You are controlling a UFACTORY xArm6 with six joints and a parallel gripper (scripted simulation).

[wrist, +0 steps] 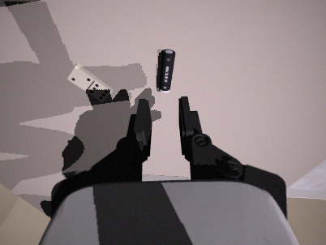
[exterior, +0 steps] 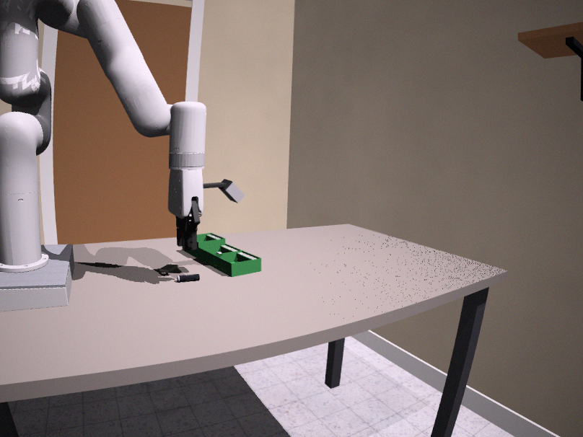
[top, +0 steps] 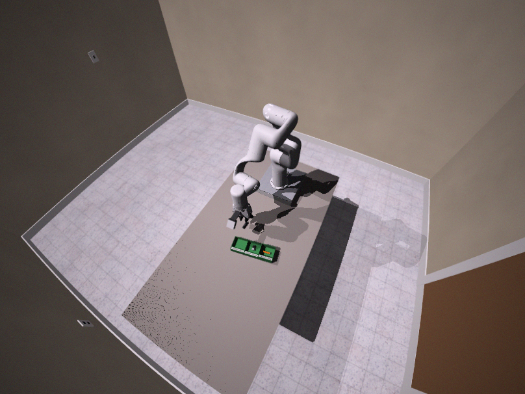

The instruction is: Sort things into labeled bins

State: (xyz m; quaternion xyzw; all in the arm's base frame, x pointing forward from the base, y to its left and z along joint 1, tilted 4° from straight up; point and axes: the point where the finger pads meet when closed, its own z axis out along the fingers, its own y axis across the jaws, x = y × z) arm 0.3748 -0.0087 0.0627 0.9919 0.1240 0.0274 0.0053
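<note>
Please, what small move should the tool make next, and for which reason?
Probably it should advance a little toward the black battery and lower over it. The tool is partly open with nothing between its fingers, and the battery lies on the table just beyond the fingertips, nearly lined up with the gap.

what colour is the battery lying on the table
Black, with a silvery end cap; the wrist view shows it best.

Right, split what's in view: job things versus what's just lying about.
Job:
- black battery on the table
- domino beside it
- green bins
- orange item in an end bin
- pincer, holding nothing

Just there:
- wall shelf
- brown door
- wall plate
</note>
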